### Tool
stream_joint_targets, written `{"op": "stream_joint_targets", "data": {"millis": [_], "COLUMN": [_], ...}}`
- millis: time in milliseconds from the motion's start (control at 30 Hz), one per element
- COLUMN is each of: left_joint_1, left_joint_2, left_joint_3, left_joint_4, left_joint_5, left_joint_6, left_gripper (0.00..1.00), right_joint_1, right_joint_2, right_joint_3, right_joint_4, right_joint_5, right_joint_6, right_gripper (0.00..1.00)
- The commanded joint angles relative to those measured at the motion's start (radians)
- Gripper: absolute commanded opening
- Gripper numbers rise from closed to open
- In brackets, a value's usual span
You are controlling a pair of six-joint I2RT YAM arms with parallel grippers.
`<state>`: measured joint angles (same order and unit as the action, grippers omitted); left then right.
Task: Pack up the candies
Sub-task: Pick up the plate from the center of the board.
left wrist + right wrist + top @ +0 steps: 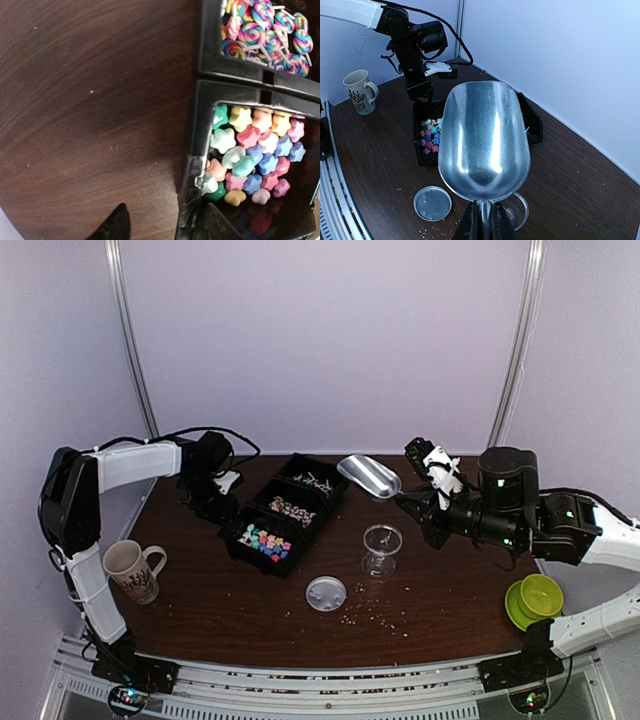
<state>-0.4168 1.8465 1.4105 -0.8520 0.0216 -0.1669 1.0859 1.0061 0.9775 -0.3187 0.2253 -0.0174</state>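
- Left of the scoop, past its open lip, sit the candies: stars in the near compartment of the tray.
- Scoop's long axis runs from handle to lip, aimed towards the tray's far end. It hangs above the table, bowl up and empty.
- Right gripper: pressed together on the scoop handle. Judgement: a swing left and a dip of the lip would bring it to the stars.
- Left gripper: spread, one finger outside the tray wall and one inside the star compartment, pinching nothing. This arm is nearer the candies, though it carries no tool.
- Cup stands just under the scoop's heel, apart from the tray. It looks empty.
- Counts: one tray of three compartments, one scoop, one cup, one lid, one mug, one green bowl.
- Stars: about two dozen in the left wrist view. Lollipops next door: too crowded to count.
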Motion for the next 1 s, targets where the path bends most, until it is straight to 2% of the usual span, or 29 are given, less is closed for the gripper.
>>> {"op": "stream_joint_targets", "data": {"millis": [0, 333, 600, 967], "left_joint_1": [-0.022, -0.037, -0.036, -0.036], "left_joint_2": [0.015, 0.157, 0.241, 0.260], "left_joint_3": [0.067, 0.170, 0.252, 0.229], "left_joint_4": [-0.025, -0.022, -0.040, -0.033], "left_joint_5": [-0.060, -0.032, -0.014, -0.003], "left_joint_6": [-0.025, -0.020, -0.006, -0.002], "left_gripper": [0.55, 0.54, 0.42, 0.26], "right_joint_1": [-0.007, -0.005, -0.005, -0.006], "right_joint_2": [0.019, 0.039, 0.034, 0.037], "right_joint_3": [0.052, 0.057, 0.057, 0.057], "right_joint_4": [0.015, -0.001, -0.017, -0.018], "right_joint_5": [-0.029, -0.055, -0.057, -0.058], "right_joint_6": [0.025, 0.061, 0.062, 0.054], "right_gripper": [0.00, 0.00, 0.00, 0.00]}}
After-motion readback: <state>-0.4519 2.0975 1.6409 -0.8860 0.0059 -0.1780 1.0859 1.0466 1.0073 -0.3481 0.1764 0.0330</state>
